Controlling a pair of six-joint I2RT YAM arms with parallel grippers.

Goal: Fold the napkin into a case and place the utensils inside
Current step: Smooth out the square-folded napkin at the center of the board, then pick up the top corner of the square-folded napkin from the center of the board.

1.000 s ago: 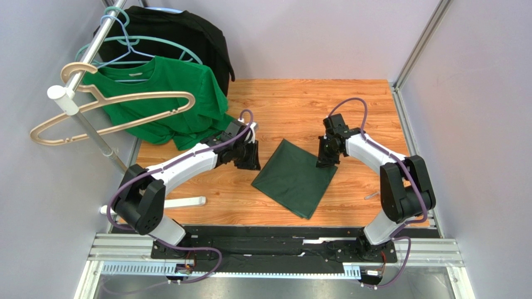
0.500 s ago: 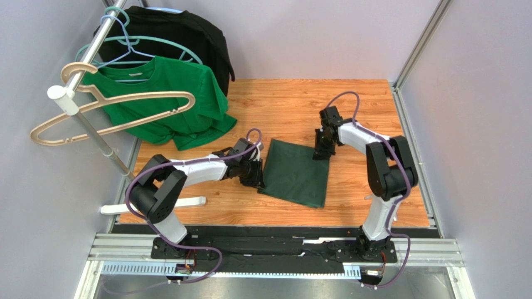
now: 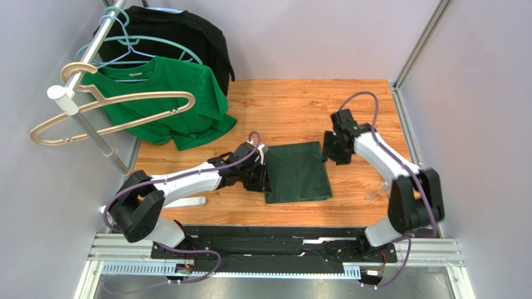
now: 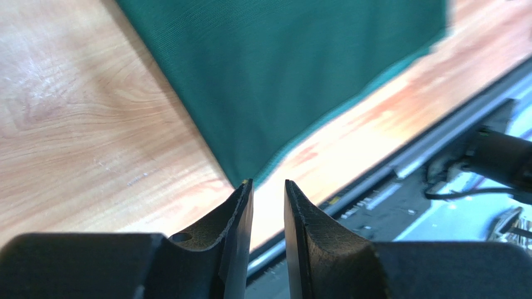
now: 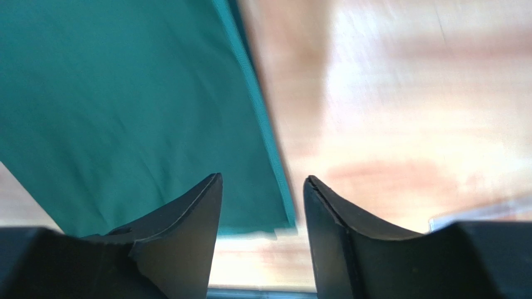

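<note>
Over the last second the napkin [image 3: 298, 171] has turned from a diamond lying cornerwise into a folded rectangle squared to the frame, and it has stayed in roughly the same place on the wooden surface [image 3: 293, 106]. The left gripper [image 3: 265, 177] has followed to its left edge; the right gripper [image 3: 329, 149] now sits at its upper right corner and has let go. In the right wrist view its jaws stand wide with nothing between them, the cloth's hemmed edge running just ahead. In the left wrist view the jaws are narrow, a slim gap with no cloth in it, and the napkin's corner lies just beyond the tips.

In my judgement this is an alignment step: the cloth is flat and straight, ready for further folds, but it is still too broad to be a case. No utensils can be made out for certain; a thin pale item [image 3: 373, 195] by the right arm is too small to name.

The napkin's lower edge lies near the surface's bottom rim and the black rail [image 3: 281, 233], so there is little room there. Bare wood opens above and to the right. At upper left the bright green T-shirt [image 3: 168, 99] drapes onto the surface, well apart from the cloth.
</note>
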